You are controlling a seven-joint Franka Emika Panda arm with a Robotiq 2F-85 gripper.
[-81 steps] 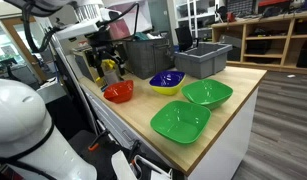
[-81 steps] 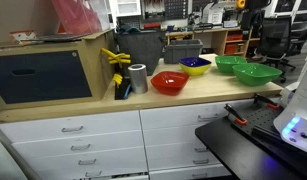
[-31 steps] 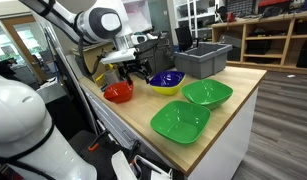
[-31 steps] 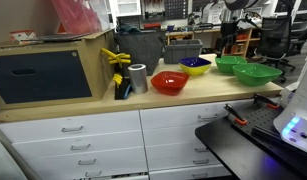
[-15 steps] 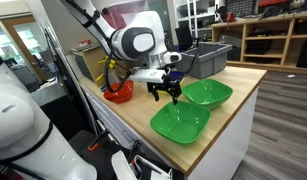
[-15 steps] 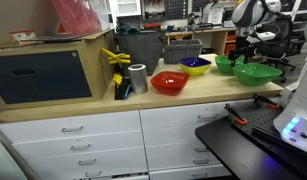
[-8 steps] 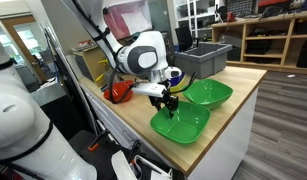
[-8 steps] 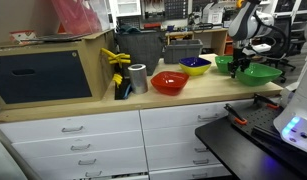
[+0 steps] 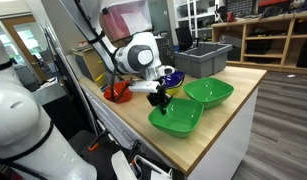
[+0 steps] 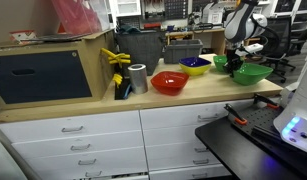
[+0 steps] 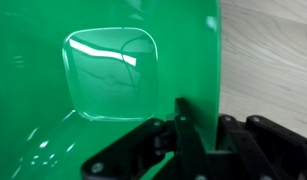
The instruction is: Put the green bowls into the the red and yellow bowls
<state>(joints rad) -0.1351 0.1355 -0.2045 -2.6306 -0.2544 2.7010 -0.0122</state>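
I am pinching the rim of the near green bowl point(image 9: 183, 118) in my gripper point(image 9: 163, 101), jaws narrowed on it, one finger inside, one outside; the bowl is sitting on the wooden countertop point(image 9: 238, 95) beside the second green bowl point(image 9: 209, 92); the red bowl point(image 9: 116, 93), yellow bowl point(image 10: 196, 66) and grey bin point(image 9: 203, 58) are standing behind it in a cluttered workshop

Even overhead room light is filling both exterior views, which are looking small and soft. In the wrist view a bright reflection is glaring off the green bowl point(image 11: 108, 60), while the hand point(image 11: 203, 128) is showing dark and slightly blurred.
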